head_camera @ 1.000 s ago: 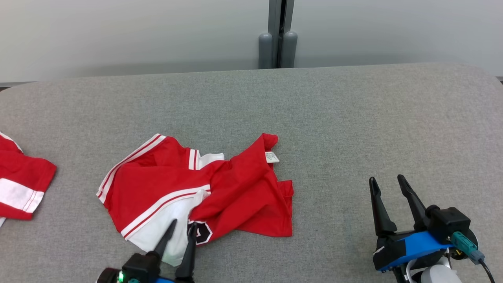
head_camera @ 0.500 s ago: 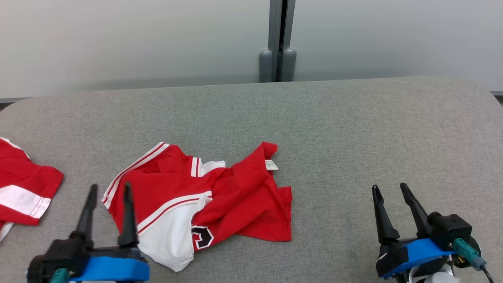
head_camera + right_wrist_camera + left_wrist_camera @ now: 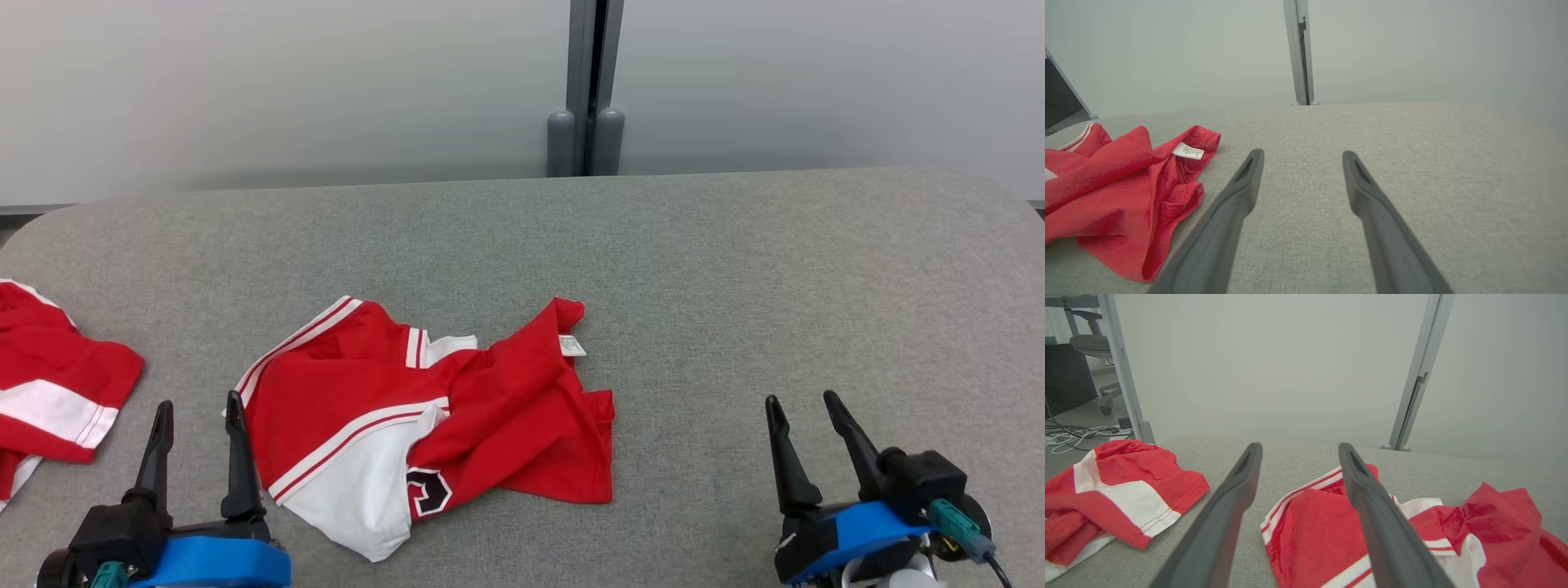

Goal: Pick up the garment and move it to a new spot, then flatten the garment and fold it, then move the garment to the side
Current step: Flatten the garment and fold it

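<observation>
- Behind a grey fabric-covered bench (image 3: 735,269) stood pale grey wall panels (image 3: 286,82) joined at a grey upright post (image 3: 594,82).
- A crumpled red garment with white striped trim (image 3: 506,408) lay on the bench, left of its middle and toward the near edge, held by neither tool.
- A white panel of it faced up on the near side, beside a black-and-white badge (image 3: 429,490), and a small white label (image 3: 572,345) showed at its far right corner.
- The left tool (image 3: 200,402) stood at the near left with its fingers spread wide and empty, just beside the garment's striped left edge; whether it touched the cloth could not be told.
- In the left wrist view, one finger crossed in front of the striped hem and the other lay over bare bench.
- The right tool (image 3: 800,400) stood at the near right, fingers spread and empty, over bare bench and well apart from the garment.
- A second red-and-white garment (image 3: 57,384) lay bunched at the bench's left edge, apart from the first.
</observation>
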